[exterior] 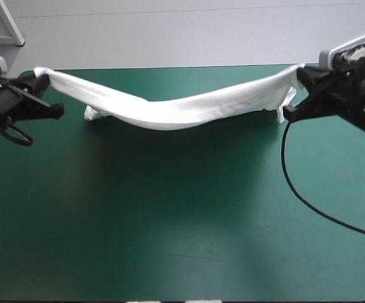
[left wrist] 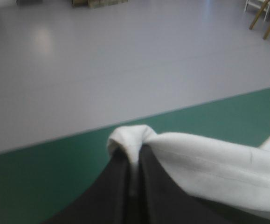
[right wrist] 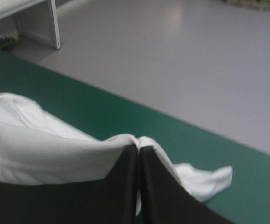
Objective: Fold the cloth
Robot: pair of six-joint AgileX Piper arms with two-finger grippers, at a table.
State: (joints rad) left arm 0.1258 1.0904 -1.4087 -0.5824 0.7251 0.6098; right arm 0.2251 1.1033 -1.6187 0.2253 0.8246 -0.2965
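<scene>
T-shirt: where does it lie from the jaws?
> The near half of the table is bare teal-green cover. The shirt is off toward the far edge, strung between the two arms.

Grip state?
> On the left gripper the black fingers are pinched together on a bunched white corner, with cloth poking out over the tips. The right gripper is the same, all but closed on the fabric. A loose tail hangs past it onto the cover near the far right corner.

Long axis?
> It runs left to right, roughly parallel to the far edge. From each set of jaws the shirt runs inward toward the other arm. The middle sags low, and whether it touches the cover can't be told. A bit of cloth under the left end looks to rest on the table.

Which arm is nearer?
> Neither. Each holds one end, about level with the other, close to a mirror image.

What does the next move hinge on?
> Judgement only: any lay-down or spread has to be a paired move, across that axis toward the near edge. If one arm leads, the band likely twists. The sag suggests there is slack to take out first.
</scene>
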